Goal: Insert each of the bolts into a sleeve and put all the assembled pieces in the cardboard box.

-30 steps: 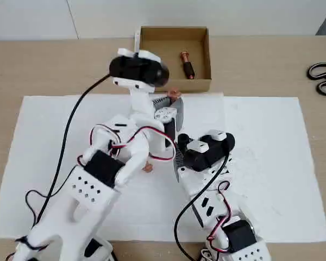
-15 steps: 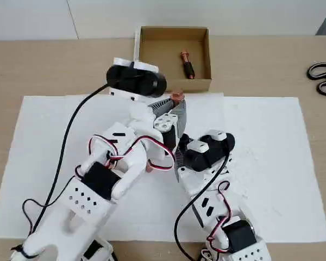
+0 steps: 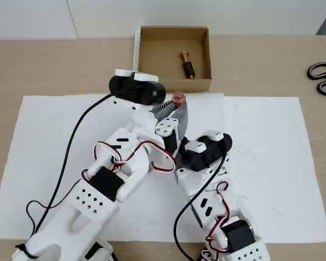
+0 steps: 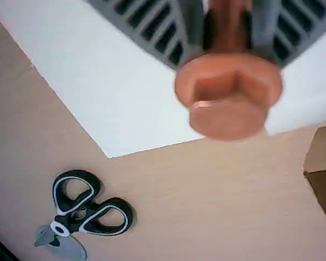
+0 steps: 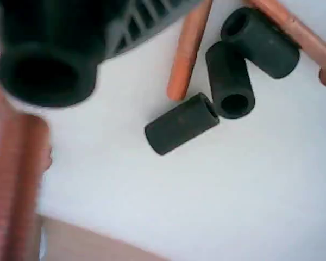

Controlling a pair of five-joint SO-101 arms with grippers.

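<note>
Left gripper is clamped on a copper bolt. The shank is pinched between the jaws and the head is left clear of the tips. The bolt is held off the white sheet, judged so the threaded end can be offered to a sleeve.

Right gripper is parked close by, partly covered by the left arm. It appears closed on a black sleeve with the bore end unobstructed. Mating is judged to be the step in hand.

The cardboard box is just beyond the left gripper, with one assembled piece already inside. Three loose sleeves and loose bolts are scattered on the sheet near the right gripper.

The arms are packed tight, so alignment room is judged poor. Scissors lie well apart on the worktop.
</note>
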